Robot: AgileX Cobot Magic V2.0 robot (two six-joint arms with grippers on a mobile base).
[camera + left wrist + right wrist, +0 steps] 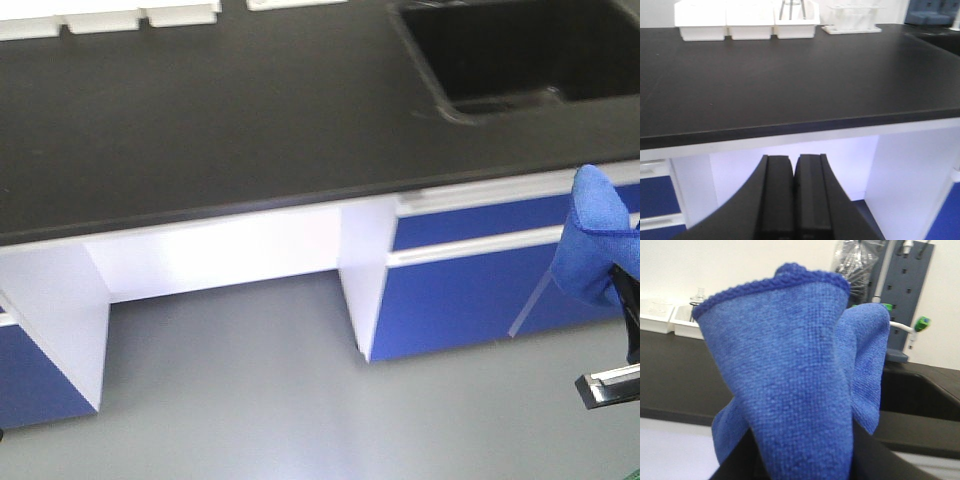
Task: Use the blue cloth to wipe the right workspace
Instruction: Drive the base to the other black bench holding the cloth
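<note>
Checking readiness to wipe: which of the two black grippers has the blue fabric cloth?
The right gripper holds the bright blue fabric cloth, bunched upright in its grip; the left gripper is shut and empty.

The blue cloth (790, 390) hides the jaws of the right gripper (800, 467); the sink (520, 50) is cut off at the upper right edge

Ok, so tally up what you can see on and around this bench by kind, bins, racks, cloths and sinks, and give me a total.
white bins: 3
tube rack: 1
blue cloth: 1
sink: 1
Total: 6
</note>
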